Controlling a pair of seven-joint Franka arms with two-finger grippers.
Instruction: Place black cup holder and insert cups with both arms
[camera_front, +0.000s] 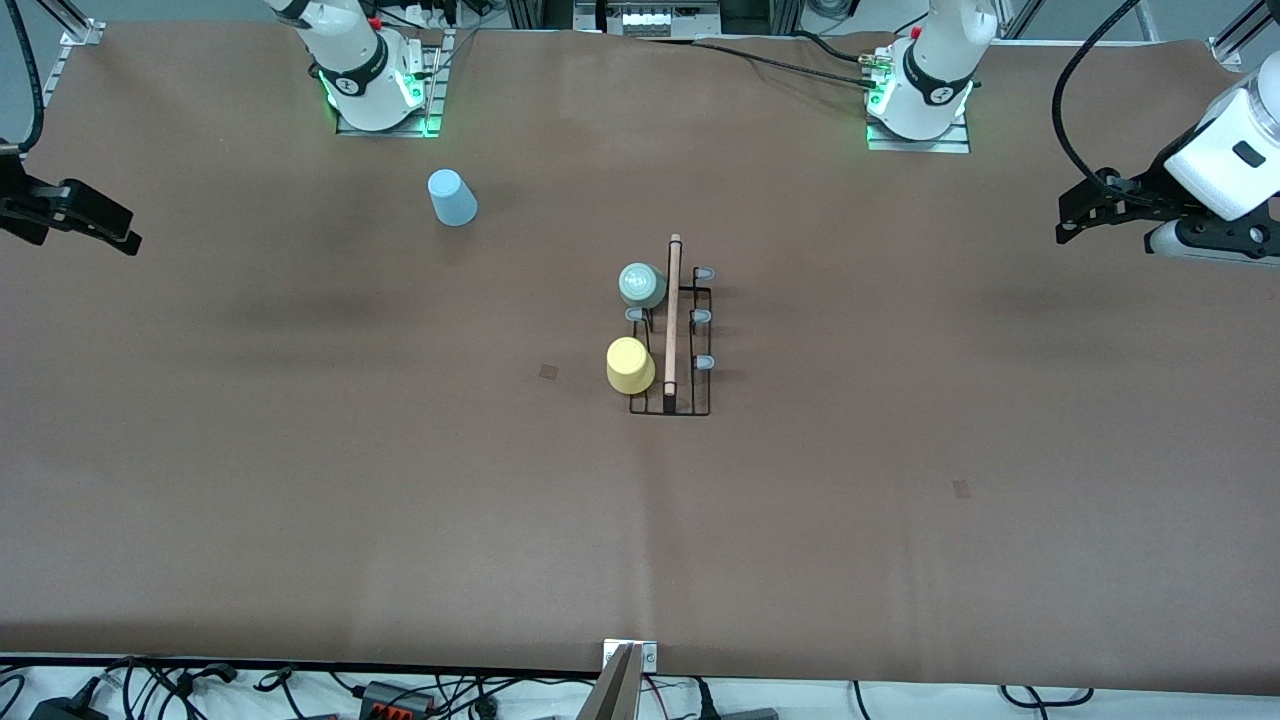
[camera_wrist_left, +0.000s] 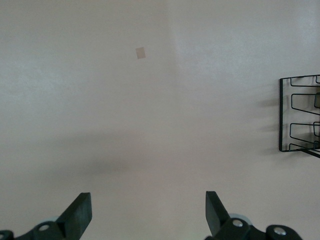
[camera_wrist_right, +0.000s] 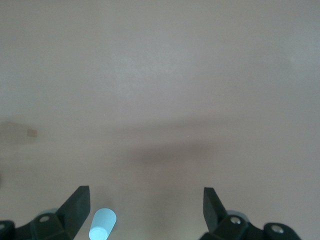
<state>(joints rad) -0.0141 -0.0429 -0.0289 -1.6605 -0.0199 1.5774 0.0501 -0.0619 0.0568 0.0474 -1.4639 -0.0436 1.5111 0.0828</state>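
Observation:
The black cup holder (camera_front: 690, 400) stands mid-table, its wooden rod (camera_front: 673, 310) along the top. A mint-green cup (camera_front: 641, 285) and a yellow cup (camera_front: 630, 365) sit upside down on pegs on its side toward the right arm's end. A light-blue cup (camera_front: 452, 198) stands upside down on the table near the right arm's base, also seen as the light-blue cup (camera_wrist_right: 102, 224) in the right wrist view. My left gripper (camera_front: 1064, 230) hangs open and empty over the left arm's end; its wrist view shows the holder's edge (camera_wrist_left: 300, 112). My right gripper (camera_front: 132, 240) hangs open and empty over the right arm's end.
Two small tape marks (camera_front: 548, 371) (camera_front: 961, 488) lie on the brown table cover. A metal bracket (camera_front: 628, 660) sits at the table's edge nearest the front camera, with cables below it. The arm bases (camera_front: 385, 85) (camera_front: 920, 100) stand along the opposite edge.

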